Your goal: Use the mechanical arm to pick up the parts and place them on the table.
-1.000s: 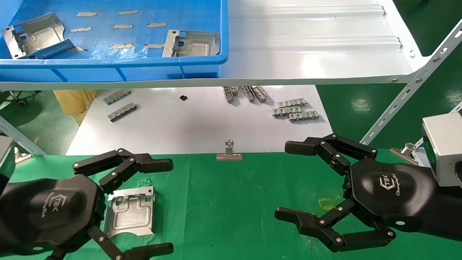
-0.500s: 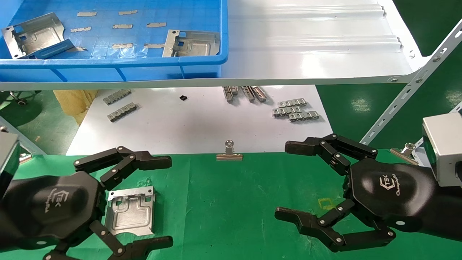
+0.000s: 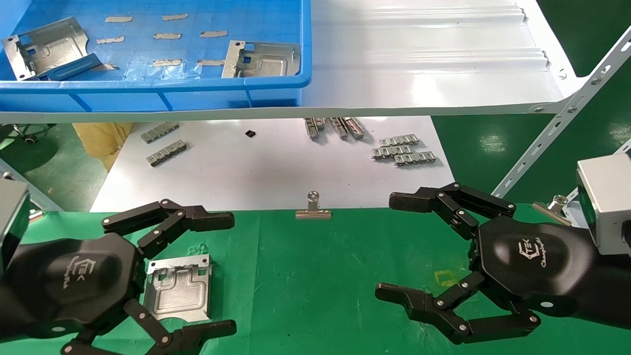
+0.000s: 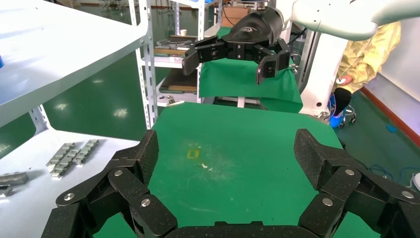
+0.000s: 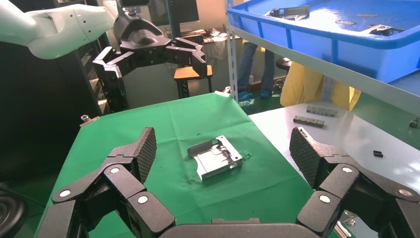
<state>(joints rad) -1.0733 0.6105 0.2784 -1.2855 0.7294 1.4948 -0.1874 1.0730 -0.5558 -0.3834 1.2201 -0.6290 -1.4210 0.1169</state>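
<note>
1. The left hand [image 3: 197, 276] hovers with fingers spread over a silvery part [image 3: 178, 288] lying flat on the green desk [image 3: 320, 276].
2. The right hand [image 3: 394, 246] hangs released, well apart.
3. Two more parts [image 3: 261, 59] sit in the blue bin [image 3: 197, 88].

left pincer [image 3: 167, 276] palm covering one edge of a plate [image 3: 178, 290], blue bin [image 3: 157, 88] cropped by the frame top
</note>
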